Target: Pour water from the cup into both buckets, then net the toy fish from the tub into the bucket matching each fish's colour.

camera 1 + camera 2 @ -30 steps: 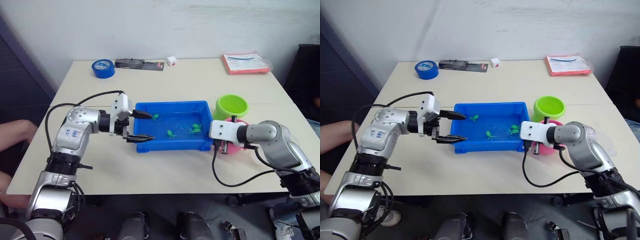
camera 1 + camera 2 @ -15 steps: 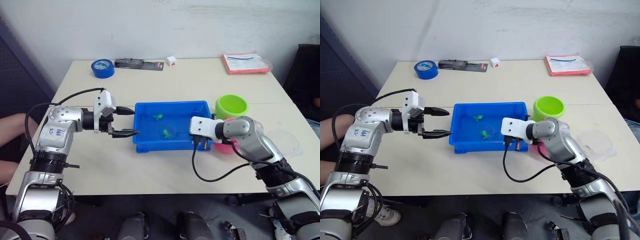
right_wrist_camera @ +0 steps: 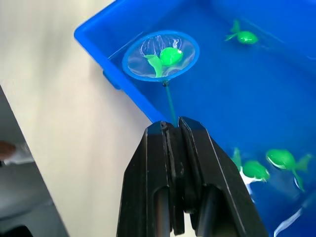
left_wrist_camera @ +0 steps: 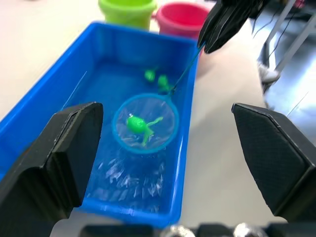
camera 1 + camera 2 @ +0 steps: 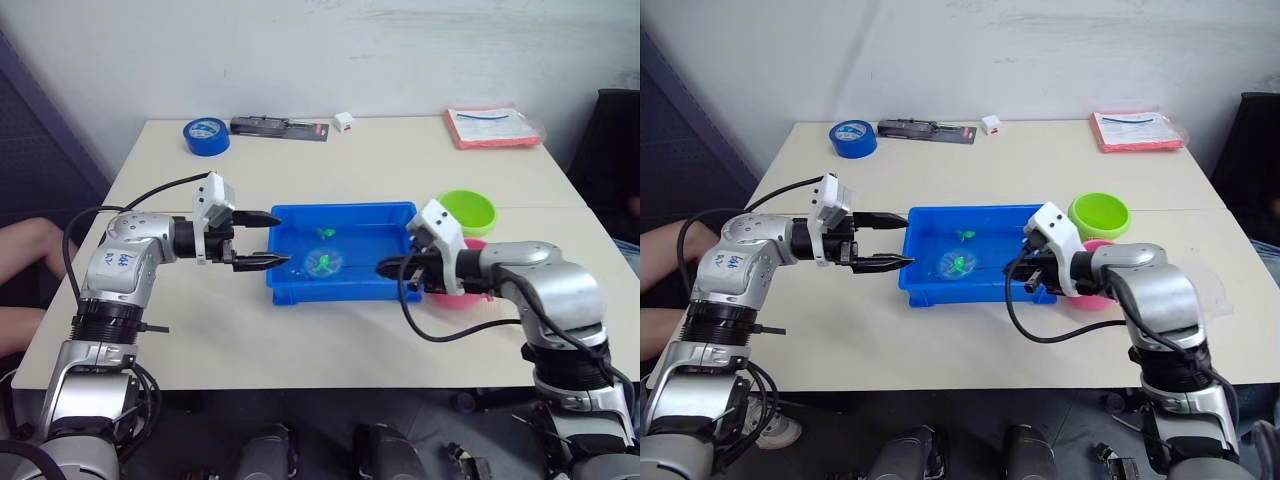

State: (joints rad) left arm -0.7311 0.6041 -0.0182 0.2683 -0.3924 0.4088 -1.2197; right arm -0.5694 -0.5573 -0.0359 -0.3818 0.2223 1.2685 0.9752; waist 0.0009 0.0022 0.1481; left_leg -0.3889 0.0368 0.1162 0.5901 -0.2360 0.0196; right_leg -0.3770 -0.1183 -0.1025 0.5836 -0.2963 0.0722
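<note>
While the left end effector (image 5: 262, 240) gapes, the right end effector (image 3: 174, 129) pinches the blue-rimmed mesh net (image 3: 161, 56) cradling a green plastic toy fish (image 3: 167, 57) over the shallow blue plastic tub (image 5: 340, 215).

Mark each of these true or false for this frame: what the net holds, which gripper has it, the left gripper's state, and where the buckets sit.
1. The net holds a green fish. True.
2. The left gripper grips the net's handle. False: the right gripper is shut on it.
3. The left gripper is open and holds nothing. True.
4. The fish still loose in the tub are pink. False: those visible are green.
5. The green bucket and pink bucket stand at the tub's right end. True.
6. The tape roll lies inside the tub. False: it lies on the table, far from it.
</note>
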